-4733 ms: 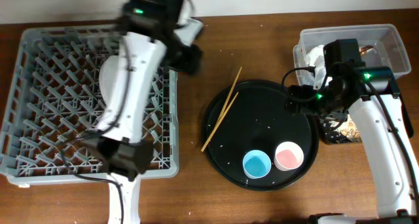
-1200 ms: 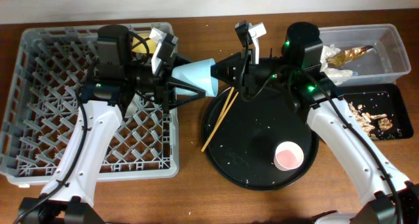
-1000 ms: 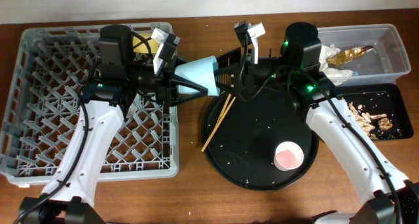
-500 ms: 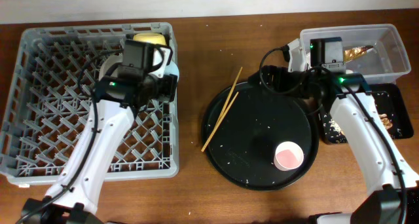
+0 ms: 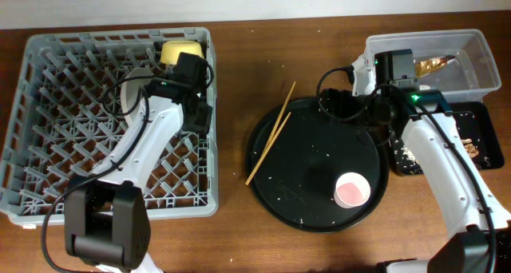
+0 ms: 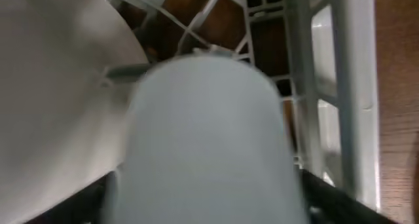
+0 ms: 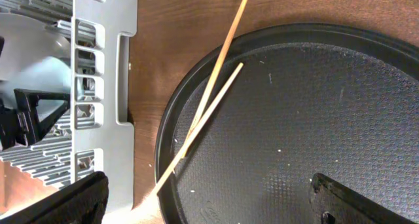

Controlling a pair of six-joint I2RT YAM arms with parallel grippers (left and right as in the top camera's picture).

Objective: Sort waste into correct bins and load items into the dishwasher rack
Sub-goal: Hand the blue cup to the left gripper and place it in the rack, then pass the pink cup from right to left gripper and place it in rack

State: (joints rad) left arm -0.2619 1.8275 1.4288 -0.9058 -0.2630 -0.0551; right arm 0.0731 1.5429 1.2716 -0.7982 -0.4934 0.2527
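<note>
My left gripper is low over the right side of the grey dishwasher rack. It is opening to let go of the light blue cup, which fills the left wrist view next to the pale grey plate. The arm hides the cup from overhead. The plate stands in the rack and the yellow bowl lies at its back edge. My right gripper is open and empty above the round black tray. Two chopsticks lie across the tray's left rim. The pink cup stands on the tray.
The round black tray sits mid-table. The clear tub at the back right holds napkins and the shiny wrapper. The shallow black tray in front of it holds food scraps. The rack's right wall shows in the right wrist view.
The blue cup passed from my right gripper to my left above the table's middle. The left arm carried it down into the rack; the right arm drew back towards the tub, empty.
</note>
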